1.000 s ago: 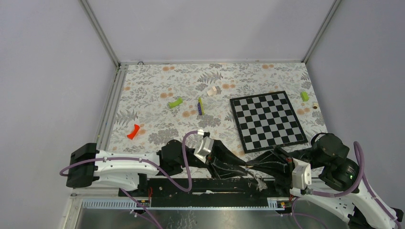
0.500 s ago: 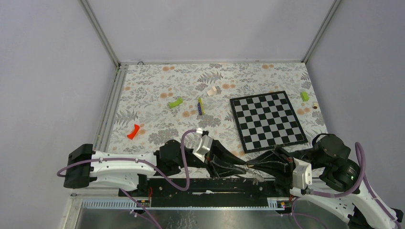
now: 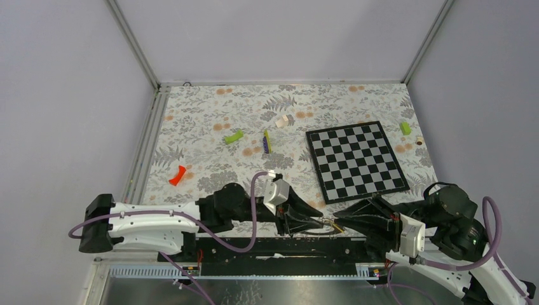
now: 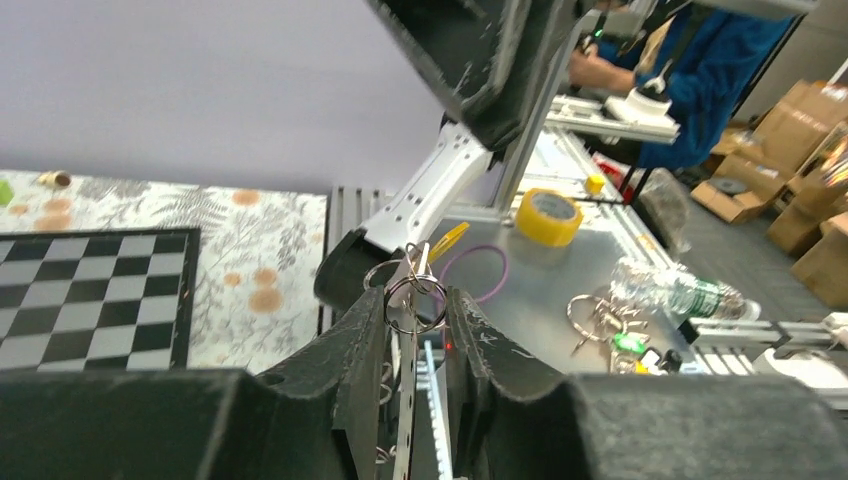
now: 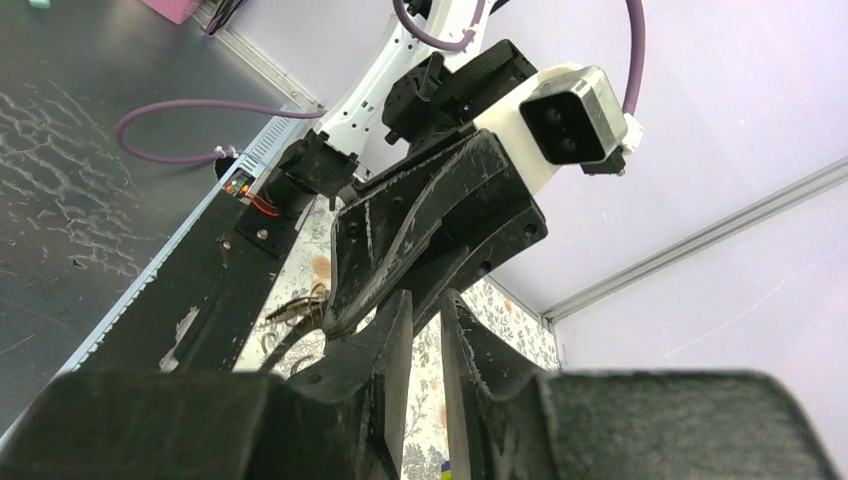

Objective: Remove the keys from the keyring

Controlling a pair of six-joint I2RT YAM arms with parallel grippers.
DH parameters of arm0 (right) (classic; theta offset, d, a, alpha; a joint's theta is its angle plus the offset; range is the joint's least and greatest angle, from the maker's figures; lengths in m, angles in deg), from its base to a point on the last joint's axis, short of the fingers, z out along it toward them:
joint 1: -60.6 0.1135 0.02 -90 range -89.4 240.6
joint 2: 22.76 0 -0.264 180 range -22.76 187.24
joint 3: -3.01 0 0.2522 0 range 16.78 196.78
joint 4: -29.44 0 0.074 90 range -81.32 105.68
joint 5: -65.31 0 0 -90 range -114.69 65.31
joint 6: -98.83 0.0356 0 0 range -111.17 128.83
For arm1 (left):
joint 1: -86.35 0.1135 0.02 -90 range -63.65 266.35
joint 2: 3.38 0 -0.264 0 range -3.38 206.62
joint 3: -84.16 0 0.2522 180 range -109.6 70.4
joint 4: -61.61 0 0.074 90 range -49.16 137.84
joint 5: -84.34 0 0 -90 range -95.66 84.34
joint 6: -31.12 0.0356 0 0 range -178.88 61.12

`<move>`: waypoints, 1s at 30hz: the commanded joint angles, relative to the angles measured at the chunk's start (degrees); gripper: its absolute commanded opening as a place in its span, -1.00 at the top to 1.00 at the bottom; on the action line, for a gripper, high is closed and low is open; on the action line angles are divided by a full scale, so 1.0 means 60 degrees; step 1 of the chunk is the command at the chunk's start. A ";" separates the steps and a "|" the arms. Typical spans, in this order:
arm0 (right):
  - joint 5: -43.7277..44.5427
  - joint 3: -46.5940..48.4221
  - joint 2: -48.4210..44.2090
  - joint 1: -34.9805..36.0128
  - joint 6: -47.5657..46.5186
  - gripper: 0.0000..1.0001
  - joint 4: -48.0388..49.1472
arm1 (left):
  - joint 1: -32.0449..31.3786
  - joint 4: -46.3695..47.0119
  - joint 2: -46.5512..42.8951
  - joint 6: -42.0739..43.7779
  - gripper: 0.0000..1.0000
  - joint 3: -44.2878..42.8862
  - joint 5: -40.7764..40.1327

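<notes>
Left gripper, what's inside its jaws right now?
Small silvery rings sit pinched between the left gripper's fingers, with a thin metal strip running down between them. Whatever hangs lower is hidden by the fingers.

Left wrist cam: I see the left gripper (image 4: pixel 415 312) pinched in on the keyring (image 4: pixel 413 292). The silver loop sits right at the tips and touches both fingers. A flat metal strip (image 4: pixel 406 400) hangs from it down the gap (key blade, I think, can't confirm). A yellow tag (image 4: pixel 449 240) pokes up just behind the loop. The right arm (image 4: pixel 432 192) fills the top of the view, black housing over a white link. The chessboard (image 4: pixel 90 290) is on the left, on the floral cloth (image 4: pixel 262 262). Past the table edge, on the metal bench (image 4: pixel 560 270): yellow tape roll (image 4: pixel 547 216), purple loop (image 4: pixel 478 272), water bottle (image 4: pixel 678 292), another bunch of rings (image 4: pixel 597 318).
</notes>
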 commanded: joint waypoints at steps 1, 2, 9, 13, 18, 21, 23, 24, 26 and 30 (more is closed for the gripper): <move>0.0224 -0.0038 -0.0108 0.0021 0.0051 0.52 0.0481 | 0.0019 -0.2136 -0.0350 0.1039 1.00 -0.1382 -0.0473; 0.0263 -0.0091 -0.0127 0.0021 0.0056 0.51 0.0482 | 0.0022 -0.2678 -0.0357 0.1265 1.00 -0.1591 -0.0536; 0.1063 -0.0666 -0.0511 0.0021 0.0904 0.46 0.1104 | 0.0022 -0.6928 -0.0176 0.3291 1.00 -0.3488 -0.1736; 0.1756 -0.1200 -0.0925 0.0021 0.1931 0.41 0.1940 | 0.0022 -0.9025 0.0093 0.4528 1.00 -0.4434 -0.2554; 0.3037 -0.1405 -0.1092 0.0028 0.4038 0.29 0.2635 | -0.0038 -1.0479 0.0375 0.6174 1.00 -0.5026 -0.3682; 0.3745 -0.1229 -0.0855 0.0021 0.5033 0.20 0.2581 | -0.0133 -1.0770 0.0440 0.7211 1.00 -0.5147 -0.4364; 0.3774 -0.1229 -0.0723 0.0021 0.5150 0.18 0.2568 | -0.0188 -1.0778 0.0384 0.7980 1.00 -0.5158 -0.4569; 0.3753 -0.1317 -0.0718 0.0021 0.5161 0.17 0.2671 | -0.0215 -1.0773 0.0363 0.8307 1.00 -0.5179 -0.4637; 0.3745 -0.1583 -0.0716 0.0021 0.5181 0.16 0.3003 | -0.0237 -1.0740 0.0319 0.8909 1.00 -0.5266 -0.4716; 0.3635 -0.2092 -0.0640 0.0021 0.5136 0.13 0.3433 | -0.0271 -1.0118 0.0020 0.9619 1.00 -0.5252 -0.4138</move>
